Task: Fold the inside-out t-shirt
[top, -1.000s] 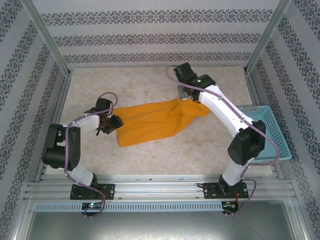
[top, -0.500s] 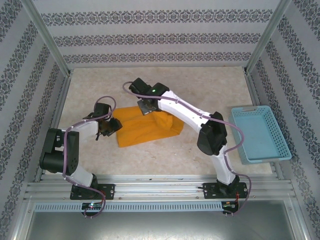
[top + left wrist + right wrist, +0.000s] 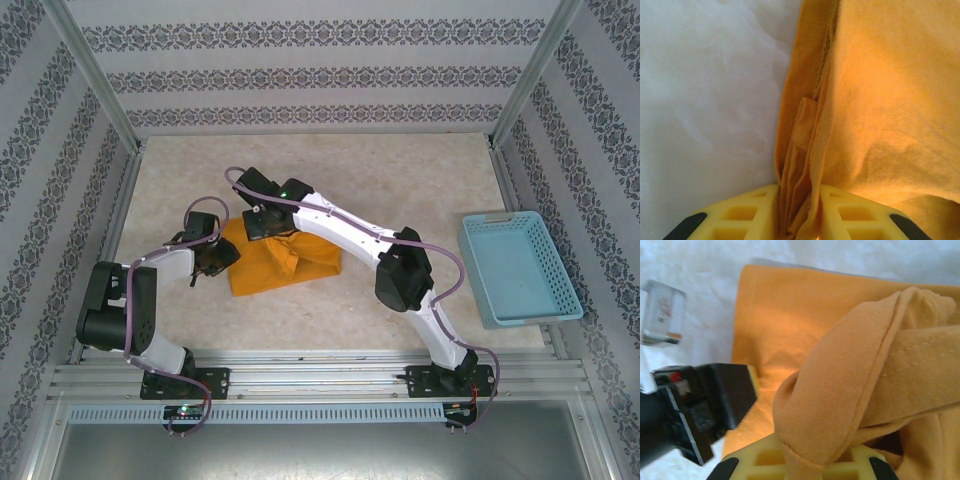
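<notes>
Left pincer (image 3: 799,212) grips mustard-orange cloth t-shirt (image 3: 285,265) edge as anchor, right pincer (image 3: 266,228) clenched on bunched cloth, likely folding it over.

- The top external view is brightly and evenly lit from overhead; the pale table (image 3: 420,175) is rendered almost washed out.
- Only short, soft shadows are cast under the arms and along the edge of the t-shirt (image 3: 255,278).
- The frame posts are seen splaying outward toward the corners, as with wide-angle distortion.
- In the left wrist view the table is blown out to bluish white, the cloth glows a saturated orange, the seam stitching is held sharp, and the yellow fingers (image 3: 745,220) at the bottom edge are softened.
- In the right wrist view the weave of the nearest fold is resolved, and a dark shadow is pooled beneath it at lower right.
</notes>
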You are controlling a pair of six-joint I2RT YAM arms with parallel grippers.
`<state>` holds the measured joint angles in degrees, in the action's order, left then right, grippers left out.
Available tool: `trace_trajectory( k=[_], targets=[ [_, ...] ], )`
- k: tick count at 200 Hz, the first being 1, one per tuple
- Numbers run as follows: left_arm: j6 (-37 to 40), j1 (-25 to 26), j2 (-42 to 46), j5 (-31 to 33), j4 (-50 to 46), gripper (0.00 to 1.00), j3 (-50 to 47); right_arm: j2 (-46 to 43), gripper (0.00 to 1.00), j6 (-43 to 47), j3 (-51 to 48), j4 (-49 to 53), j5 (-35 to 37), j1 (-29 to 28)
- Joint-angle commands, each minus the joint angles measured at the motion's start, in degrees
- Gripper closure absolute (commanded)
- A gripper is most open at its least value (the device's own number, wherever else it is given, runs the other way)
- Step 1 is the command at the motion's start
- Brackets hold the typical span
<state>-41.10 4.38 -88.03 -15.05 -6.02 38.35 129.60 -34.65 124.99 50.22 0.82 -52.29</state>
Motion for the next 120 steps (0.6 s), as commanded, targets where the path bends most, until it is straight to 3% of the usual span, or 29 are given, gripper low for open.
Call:
trace_trajectory(
  k=[1,35,44,58,69,93,120],
  targets=[
    [-1.78,0.95,-2.33,-5.78,4.10,0.76,-2.58,0.70,1.00,-3.95,0.98,-5.11,-4.41,-0.78],
    [-3.24,0.74,-1.23,-5.80,6.28,0.75,-4.59,3.58,1.00,-5.83,1.48,-7.41,-7.88,-1.04],
    [-3.64,0.54,-0.03,-4.66,6.05,0.72,-5.18,4.44,0.91,-5.80,2.33,-7.03,-8.77,-1.06],
    [-4.52,-0.39,2.81,-1.76,4.03,0.67,-6.40,5.02,0.64,-4.83,4.00,-5.47,-9.45,-1.14],
    [-5.15,-1.62,5.67,0.78,1.09,0.62,-7.13,4.39,0.52,-3.16,5.26,-3.50,-9.14,-1.22],
    [-5.83,-4.55,14.33,7.35,-5.95,0.56,-8.91,-0.57,0.40,2.34,5.17,0.05,-4.43,-1.15],
    [-2.54,-5.23,22.28,11.06,-12.92,0.53,-6.90,-8.91,0.36,8.11,-2.34,1.06,4.43,-0.05]
  ],
)
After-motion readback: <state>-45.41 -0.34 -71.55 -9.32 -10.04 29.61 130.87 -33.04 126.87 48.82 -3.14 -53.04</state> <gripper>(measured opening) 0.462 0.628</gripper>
